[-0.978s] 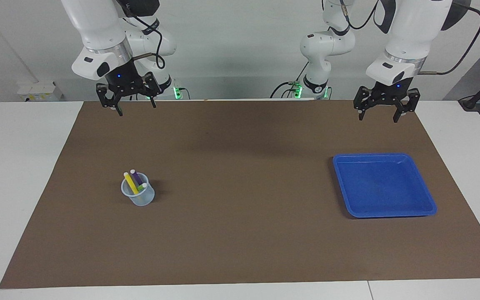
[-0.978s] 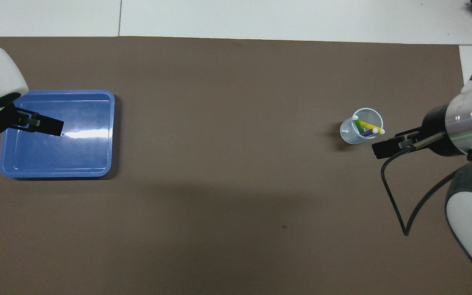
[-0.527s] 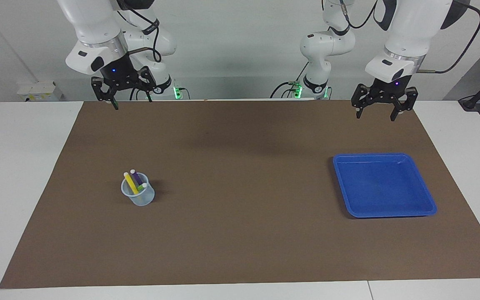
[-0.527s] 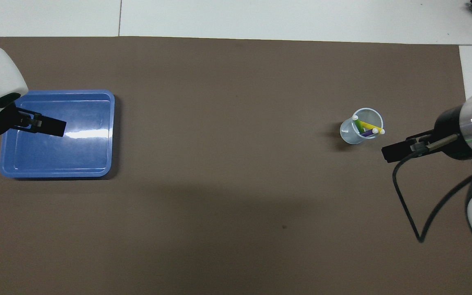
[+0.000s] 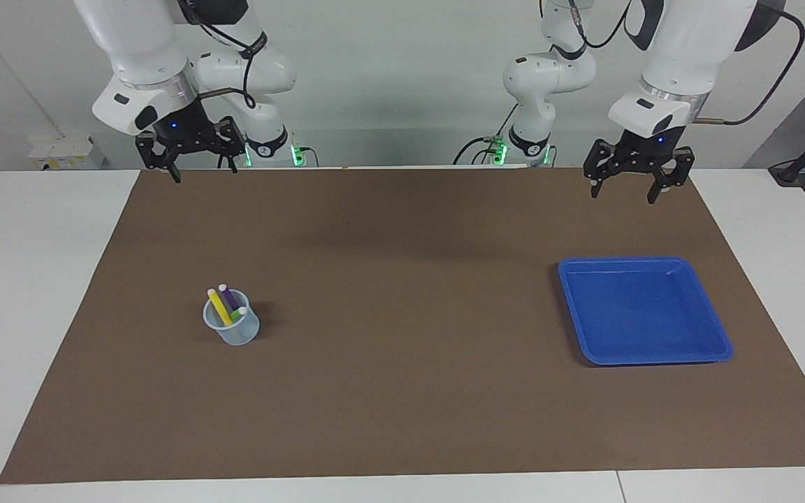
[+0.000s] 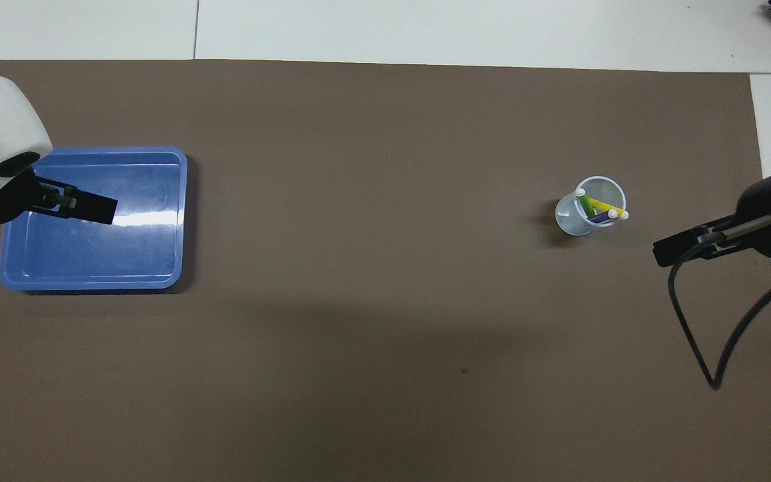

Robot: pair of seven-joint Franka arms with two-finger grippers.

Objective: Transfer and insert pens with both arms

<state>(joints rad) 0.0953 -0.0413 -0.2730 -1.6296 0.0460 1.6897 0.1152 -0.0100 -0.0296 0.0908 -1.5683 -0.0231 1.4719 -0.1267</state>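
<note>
Jaws are held open and empty on the left gripper (image 5: 621, 188) and right gripper (image 5: 194, 168), raised over the brown mat (image 5: 402, 391), while three pens (image 5: 226, 304) are kept in a clear plastic cup (image 5: 235, 330).

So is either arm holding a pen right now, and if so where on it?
Nothing is held. The left tool and right tool hang open and empty; all three pens stand in the cup.

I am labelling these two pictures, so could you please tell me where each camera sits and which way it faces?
Facing view: high across the table, looking at the robots; both arms show, left gripper and right gripper open, raised.
Overhead view: high above the robots' end, looking steeply down; only wrists and grippers show.
Shared: blue tray, clear cup holding the pens, mirrored.
</note>
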